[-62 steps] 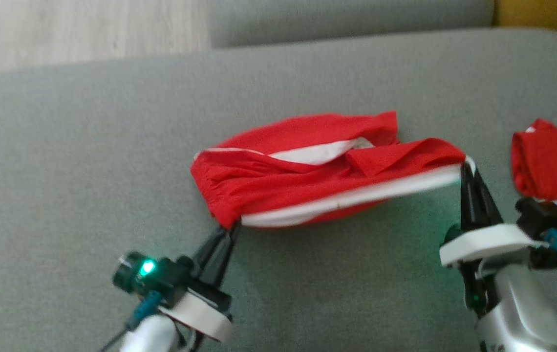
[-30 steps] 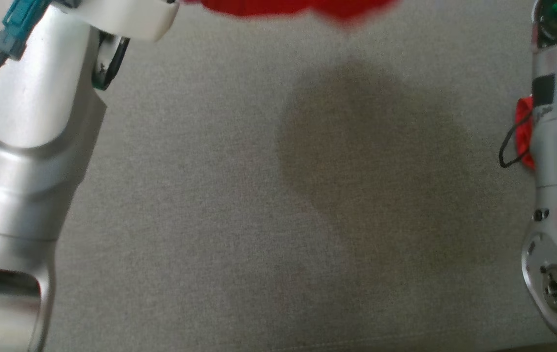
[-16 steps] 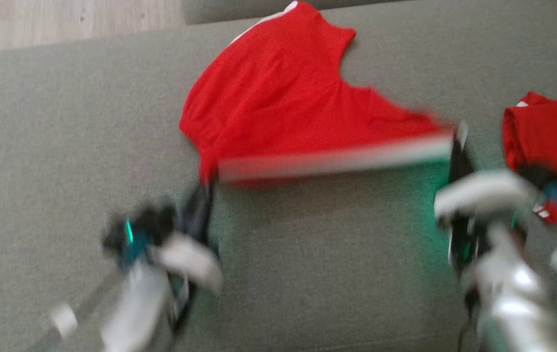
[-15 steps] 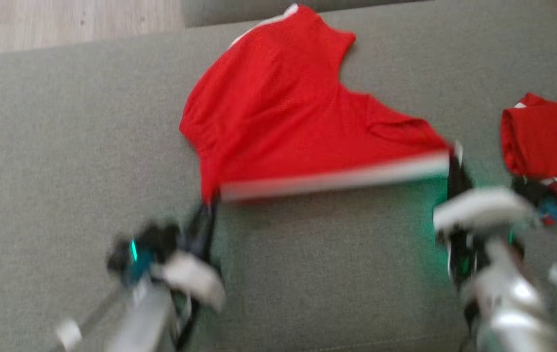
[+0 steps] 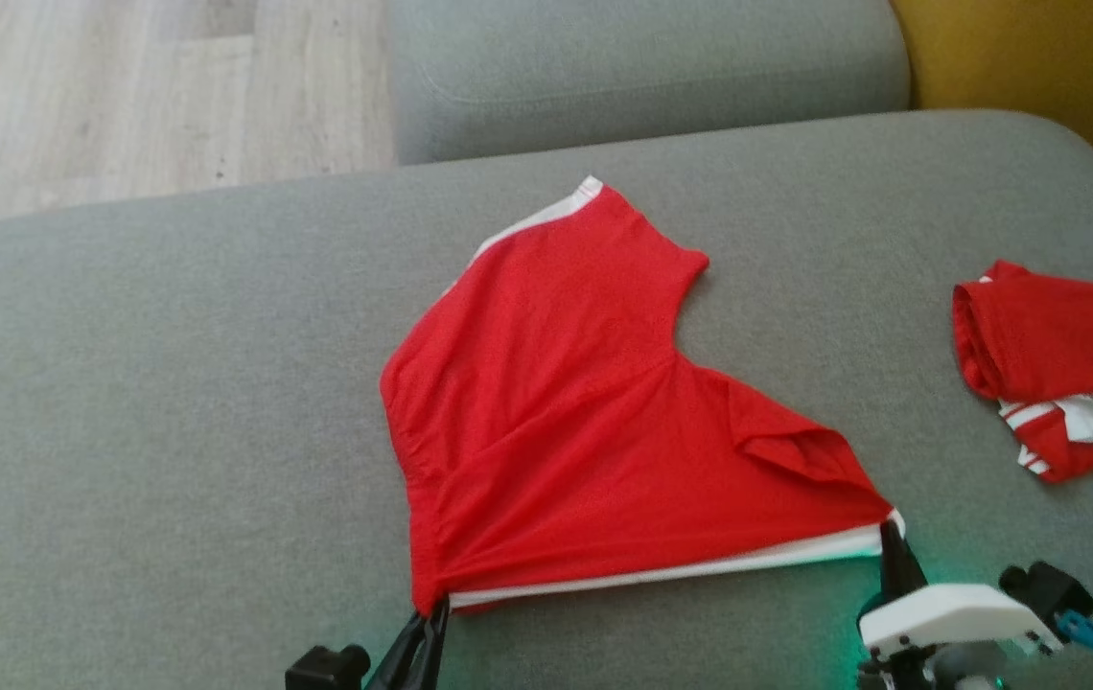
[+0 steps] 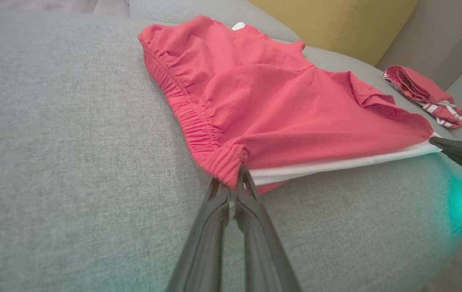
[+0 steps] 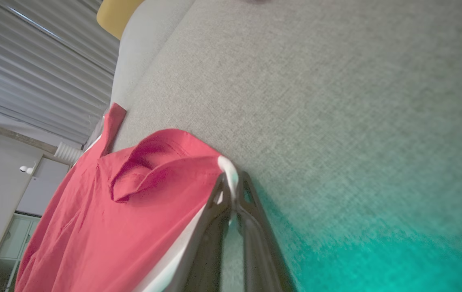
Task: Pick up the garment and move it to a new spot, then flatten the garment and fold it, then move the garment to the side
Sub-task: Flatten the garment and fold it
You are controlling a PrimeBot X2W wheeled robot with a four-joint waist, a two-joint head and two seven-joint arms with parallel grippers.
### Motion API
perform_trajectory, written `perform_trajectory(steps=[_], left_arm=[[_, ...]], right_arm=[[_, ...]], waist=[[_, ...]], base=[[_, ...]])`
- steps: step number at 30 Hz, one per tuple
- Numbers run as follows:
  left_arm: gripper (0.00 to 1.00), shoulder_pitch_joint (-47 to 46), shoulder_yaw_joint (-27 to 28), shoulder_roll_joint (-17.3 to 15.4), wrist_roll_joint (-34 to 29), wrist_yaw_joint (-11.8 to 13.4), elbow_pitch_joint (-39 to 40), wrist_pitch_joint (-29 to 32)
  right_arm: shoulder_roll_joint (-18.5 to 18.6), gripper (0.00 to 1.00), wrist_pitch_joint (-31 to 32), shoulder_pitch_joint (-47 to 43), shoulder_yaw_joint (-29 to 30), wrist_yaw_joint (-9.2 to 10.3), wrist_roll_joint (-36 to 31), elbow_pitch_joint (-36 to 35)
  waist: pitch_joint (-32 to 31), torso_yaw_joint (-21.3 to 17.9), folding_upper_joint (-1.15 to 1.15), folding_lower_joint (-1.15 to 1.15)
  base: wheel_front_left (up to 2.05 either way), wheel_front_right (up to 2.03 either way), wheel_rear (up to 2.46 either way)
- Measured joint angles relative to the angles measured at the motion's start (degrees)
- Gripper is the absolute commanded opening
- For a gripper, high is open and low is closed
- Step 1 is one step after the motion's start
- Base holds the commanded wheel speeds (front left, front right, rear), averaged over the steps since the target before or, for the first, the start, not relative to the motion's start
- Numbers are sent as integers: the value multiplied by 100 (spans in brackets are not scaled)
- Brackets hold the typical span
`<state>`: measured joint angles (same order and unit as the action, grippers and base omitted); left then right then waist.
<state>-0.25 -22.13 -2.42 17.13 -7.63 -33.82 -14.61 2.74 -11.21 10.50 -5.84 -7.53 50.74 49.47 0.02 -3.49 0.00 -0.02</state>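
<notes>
Spreading away across the grey cushion [image 5: 173, 383], the red garment [image 5: 594, 422] has its near edge stretched sideways between the left gripper [image 5: 435, 608] and right gripper [image 5: 886, 529], each pinched tight on a corner.

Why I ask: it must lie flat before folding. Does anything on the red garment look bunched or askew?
The red garment is mostly spread on the grey cushion, but a hem flap near the right gripper is curled over into a pocket, so that corner is not flat. The waistband by the left gripper is gathered.
</notes>
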Motion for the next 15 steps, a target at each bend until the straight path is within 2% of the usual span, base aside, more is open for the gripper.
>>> perform_trajectory(steps=[8, 11, 15], left_arm=[[0, -20, -48, -19, -13, 2, 524, 0], [0, -382, -166, -31, -13, 3, 650, 0], [0, -1204, -196, -25, 129, 3, 746, -1]], right_arm=[[74, 0, 318, -190, -148, 0, 377, -904], [112, 0, 477, 210, -163, 0, 433, -1100], [132, 0, 645, 1274, -158, 0, 404, -1173]], waist=[[-41, 179, 0, 1], [86, 251, 0, 2], [396, 360, 0, 4]], base=[[0, 0, 0], [0, 0, 0], [0, 0, 0]])
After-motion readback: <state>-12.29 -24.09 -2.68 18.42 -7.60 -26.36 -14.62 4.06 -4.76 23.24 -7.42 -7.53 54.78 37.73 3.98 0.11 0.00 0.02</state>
